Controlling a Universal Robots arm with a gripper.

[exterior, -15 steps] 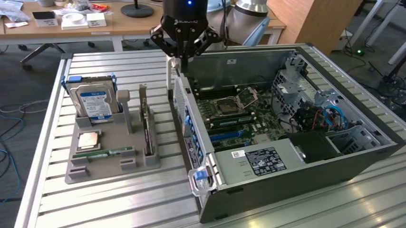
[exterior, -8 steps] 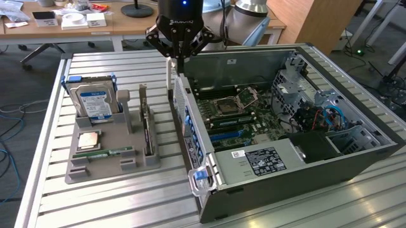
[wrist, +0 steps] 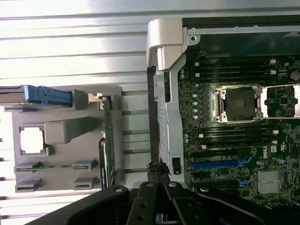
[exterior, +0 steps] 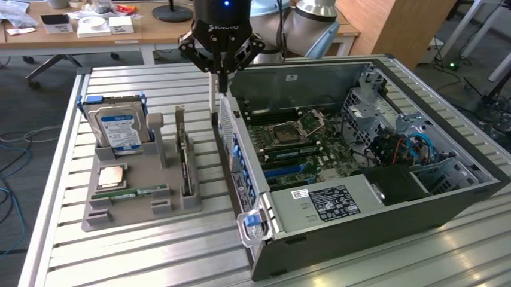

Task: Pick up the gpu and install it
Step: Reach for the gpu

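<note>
Hovering between the grey tray [exterior: 128,210] and the open computer case [exterior: 383,210], the gripper [wrist: 157,168] is pinched together on nothing, the gpu [exterior: 185,166] standing along the tray's case-side edge.

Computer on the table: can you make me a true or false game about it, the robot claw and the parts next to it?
1. The computer lies open, so its green board shows. True.
2. The graphics card is already plugged into the computer. False: it stands on its edge in the gray holder beside the computer.
3. A hard drive with a blue label stands in the gray holder. True.
4. The gripper is holding the graphics card. False: it hangs over the gap between the holder and the computer, apart from the card.
</note>
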